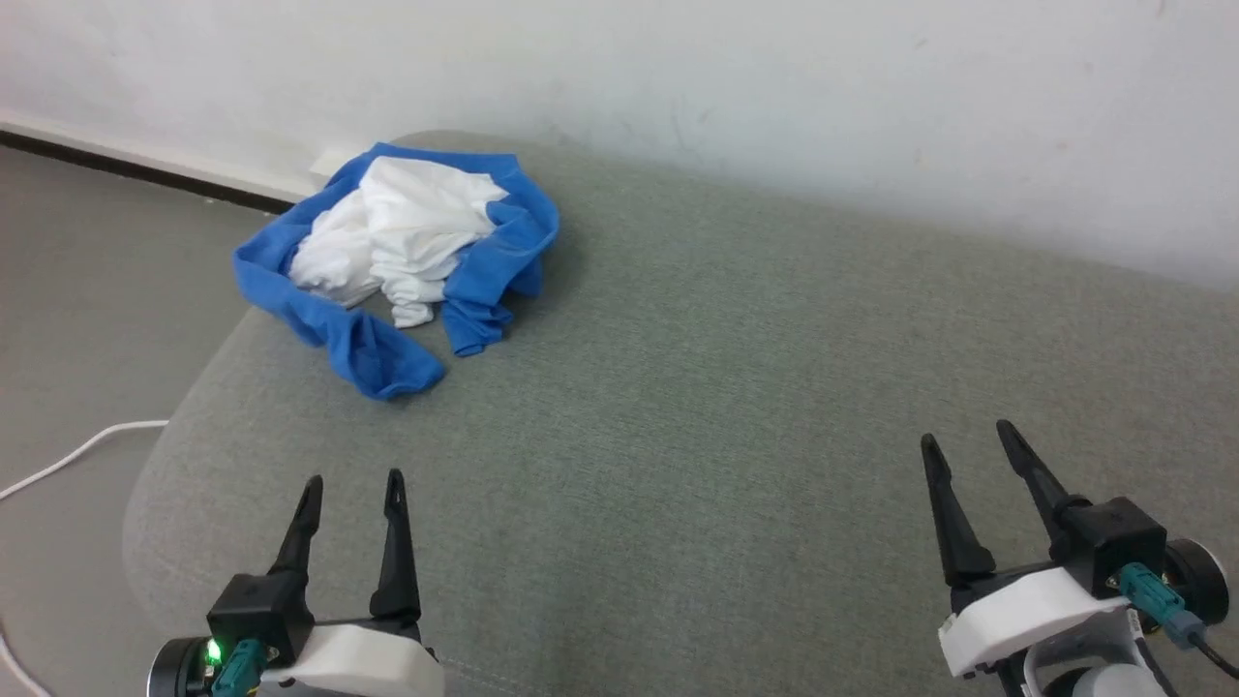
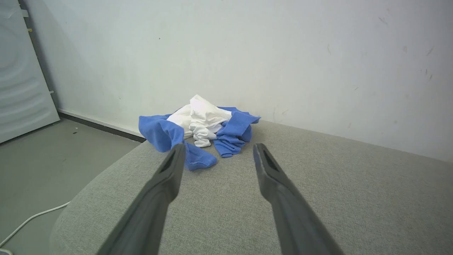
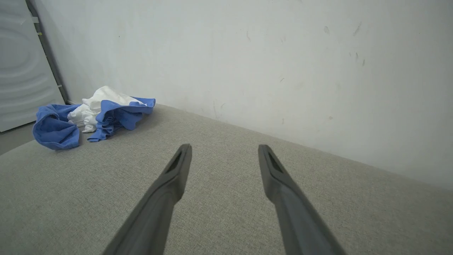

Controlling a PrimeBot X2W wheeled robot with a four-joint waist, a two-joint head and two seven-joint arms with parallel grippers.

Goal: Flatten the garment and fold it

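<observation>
Garment [image 1: 407, 261]: crumpled heap, seen at ten o'clock on grey cushion [image 1: 726, 387].
Left gripper [image 1: 353, 478]: seven o'clock, jaws spread apart, nothing held.
Right gripper [image 1: 969, 434]: four o'clock, jaws spread apart, nothing held.

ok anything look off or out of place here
The garment lies crumpled in a heap at the far left corner of the grey upholstered surface, not flat. Nothing else stands out.

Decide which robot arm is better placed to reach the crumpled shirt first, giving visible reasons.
Left, probably. The left gripper, open, points almost straight at the garment, bunched at the far left of the grey cushion; the right gripper, also open, sits well off to the side.
</observation>
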